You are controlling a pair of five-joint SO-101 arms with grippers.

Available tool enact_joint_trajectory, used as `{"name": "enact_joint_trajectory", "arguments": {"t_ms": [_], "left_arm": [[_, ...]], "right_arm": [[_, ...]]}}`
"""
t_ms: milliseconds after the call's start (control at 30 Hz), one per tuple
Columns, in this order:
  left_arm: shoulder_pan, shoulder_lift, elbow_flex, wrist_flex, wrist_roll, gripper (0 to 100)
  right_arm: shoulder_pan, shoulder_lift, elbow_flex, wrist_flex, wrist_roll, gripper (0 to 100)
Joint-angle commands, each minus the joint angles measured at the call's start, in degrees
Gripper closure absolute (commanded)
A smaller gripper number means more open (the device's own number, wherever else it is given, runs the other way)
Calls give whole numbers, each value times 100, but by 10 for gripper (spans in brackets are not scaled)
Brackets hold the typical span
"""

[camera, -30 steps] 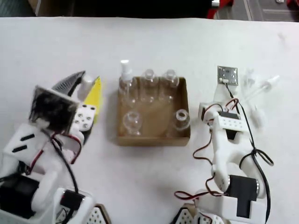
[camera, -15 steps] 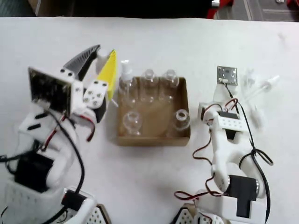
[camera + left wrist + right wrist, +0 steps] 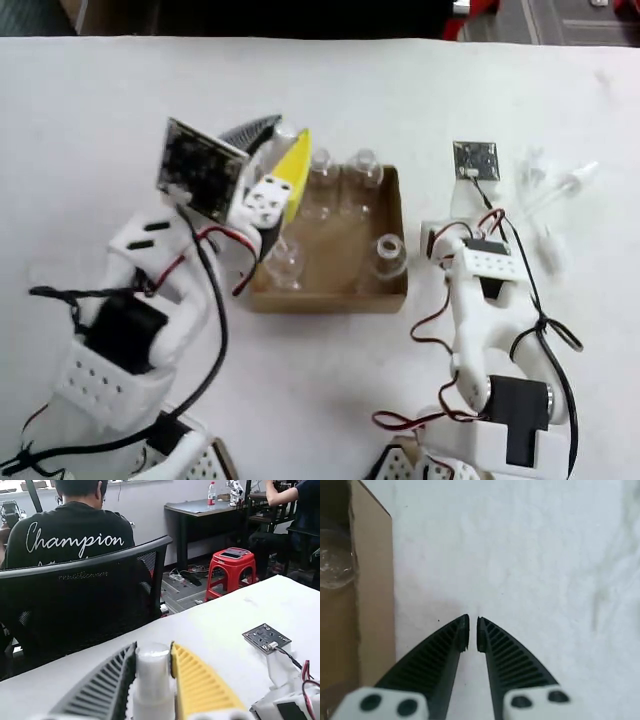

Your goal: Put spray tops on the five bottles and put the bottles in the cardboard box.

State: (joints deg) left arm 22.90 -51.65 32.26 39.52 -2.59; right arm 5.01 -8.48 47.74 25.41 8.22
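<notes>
left gripper point(image 3: 152, 651) clamped on spray top point(image 3: 152, 677) at cardboard box point(image 3: 330, 296) corner, right gripper point(image 3: 470, 630) tips together beside box

The left gripper point(image 3: 288, 132) and its arm cover the far left corner of the brown cardboard box point(image 3: 330, 296), so what stands there cannot be seen. A clear round plastic bottle point(image 3: 283, 262) at the box's front is partly behind the arm. The white plastic spray top point(image 3: 152, 675) is cut off by the left wrist view's bottom edge. The see-through spray tops point(image 3: 550, 190) on the white surface point(image 3: 100, 100) blur together, too faint to count.
</notes>
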Motion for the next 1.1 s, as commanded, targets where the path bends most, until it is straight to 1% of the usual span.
{"name": "enact_joint_trajectory", "arguments": {"t_ms": [0,67,133,433,800,967,1067], "left_arm": [[92,-22,448,-738,35,976],[92,-31,721,-1134,35,977],[84,-75,826,-1275,35,977],[84,-919,1029,-879,44,976],[84,-1868,1749,-923,35,976],[84,-2185,1776,-958,26,976],[84,-2220,1855,-1248,-360,976]], "right_arm": [[4,-66,-44,-110,62,981],[4,-66,-44,-110,62,981],[4,-66,-53,-110,70,981],[4,-66,-53,-110,97,981],[-13,-66,-44,-110,97,981],[-22,-66,-44,-110,97,981],[-22,-66,-44,-110,97,981]]}}
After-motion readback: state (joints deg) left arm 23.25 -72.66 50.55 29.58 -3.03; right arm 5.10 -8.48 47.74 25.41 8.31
